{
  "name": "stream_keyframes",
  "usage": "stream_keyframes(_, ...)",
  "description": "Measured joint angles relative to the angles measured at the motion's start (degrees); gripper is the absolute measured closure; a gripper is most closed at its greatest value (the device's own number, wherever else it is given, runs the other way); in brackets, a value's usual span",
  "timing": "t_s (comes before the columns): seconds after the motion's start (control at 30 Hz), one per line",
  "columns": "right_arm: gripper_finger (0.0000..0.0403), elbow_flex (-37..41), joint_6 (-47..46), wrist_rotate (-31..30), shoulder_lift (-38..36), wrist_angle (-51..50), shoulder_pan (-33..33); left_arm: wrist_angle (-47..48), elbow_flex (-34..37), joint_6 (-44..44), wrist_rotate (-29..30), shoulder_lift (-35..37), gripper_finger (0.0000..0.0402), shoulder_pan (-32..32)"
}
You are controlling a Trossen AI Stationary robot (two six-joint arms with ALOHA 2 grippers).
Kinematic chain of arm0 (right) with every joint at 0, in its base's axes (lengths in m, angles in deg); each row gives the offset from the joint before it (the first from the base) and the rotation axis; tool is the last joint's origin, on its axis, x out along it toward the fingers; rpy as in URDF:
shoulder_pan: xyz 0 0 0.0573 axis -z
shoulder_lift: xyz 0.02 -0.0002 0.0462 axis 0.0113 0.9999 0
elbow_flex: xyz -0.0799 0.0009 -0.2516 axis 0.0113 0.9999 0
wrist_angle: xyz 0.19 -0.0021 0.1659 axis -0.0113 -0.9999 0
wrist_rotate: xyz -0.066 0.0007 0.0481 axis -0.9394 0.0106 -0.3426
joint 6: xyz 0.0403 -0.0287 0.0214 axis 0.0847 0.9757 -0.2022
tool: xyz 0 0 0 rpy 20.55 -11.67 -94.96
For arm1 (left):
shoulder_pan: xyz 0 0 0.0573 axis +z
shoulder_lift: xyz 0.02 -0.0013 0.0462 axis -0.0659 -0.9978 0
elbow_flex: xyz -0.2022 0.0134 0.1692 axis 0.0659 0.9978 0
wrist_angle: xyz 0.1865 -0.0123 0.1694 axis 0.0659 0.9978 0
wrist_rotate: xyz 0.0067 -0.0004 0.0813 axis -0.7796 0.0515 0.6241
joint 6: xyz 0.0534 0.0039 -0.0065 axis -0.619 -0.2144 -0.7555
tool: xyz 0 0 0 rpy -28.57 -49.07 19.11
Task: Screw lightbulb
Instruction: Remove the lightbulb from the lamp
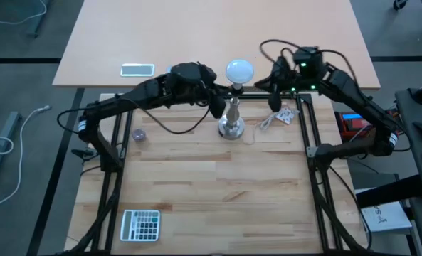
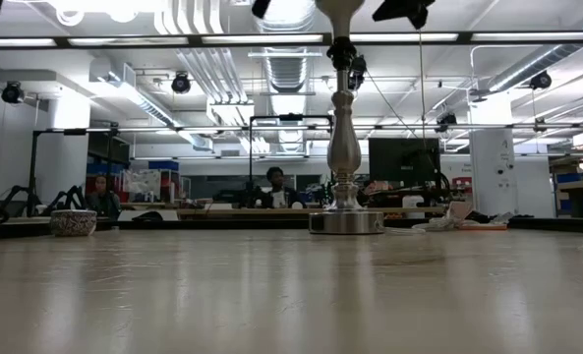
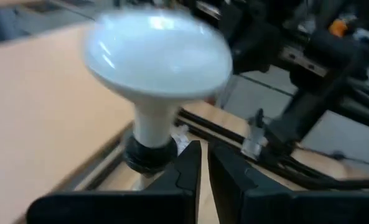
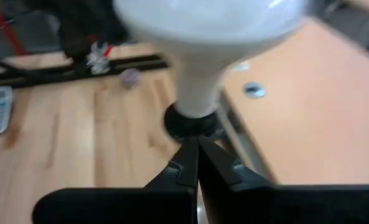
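The white frosted lightbulb [image 1: 240, 71] sits by its neck in the black socket [image 3: 149, 153] on top of the silver stand [image 1: 231, 119]. The stand is upright, its round base [image 2: 346, 222] on the wooden table. My left gripper [image 1: 216, 107] hovers just left of the socket at bulb-neck height, fingers shut to a thin slit [image 3: 203, 167] with nothing between them. My right gripper [image 1: 275, 101] hovers on the stand's right, a little farther off, shut and empty [image 4: 196, 149]. Both stand apart from the bulb.
A calculator [image 1: 140, 225] lies near the table's front left. A small purplish object [image 1: 139, 134] lies left of the stand and a crumpled wrapper [image 1: 285, 115] right of it. A phone [image 1: 137, 69] lies on the far tabletop. Black frame rails [image 1: 114, 153] run along both sides.
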State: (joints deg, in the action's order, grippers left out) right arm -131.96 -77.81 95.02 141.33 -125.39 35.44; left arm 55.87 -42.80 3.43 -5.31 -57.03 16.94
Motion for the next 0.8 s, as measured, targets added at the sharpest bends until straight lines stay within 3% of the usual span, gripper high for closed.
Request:
stream_keyframes(0.27, 0.0403, -2.31, -4.14, 0.1, -2.28, 5.71, 3.84, 0.31, -3.36, -6.27, 19.85, 2.65, 0.0381, 1.12)
stream_keyframes(0.33, 0.0403, -4.44, -4.86, 2.18, -1.11, 5.65, 3.94, -2.34, -3.64, -7.54, 19.13, 2.2, 0.0381, 2.56)
stream_keyframes(0.5, 0.0403, -10.18, -5.76, 5.16, 2.31, 5.84, 3.92, -10.61, -3.3, -7.93, 10.67, 0.87, 0.0381, 5.73)
stream_keyframes(0.63, 0.0403, -12.03, -7.08, 7.6, 4.14, 5.62, 3.92, -10.92, -3.21, -7.88, 10.35, -0.34, 0.0381, 6.28)
stream_keyframes(0.8, 0.0403, -11.29, -7.17, 8.54, 3.89, 5.76, 2.84, -11.67, -3.21, -7.77, 5.38, -1.47, 0.0381, 6.41)
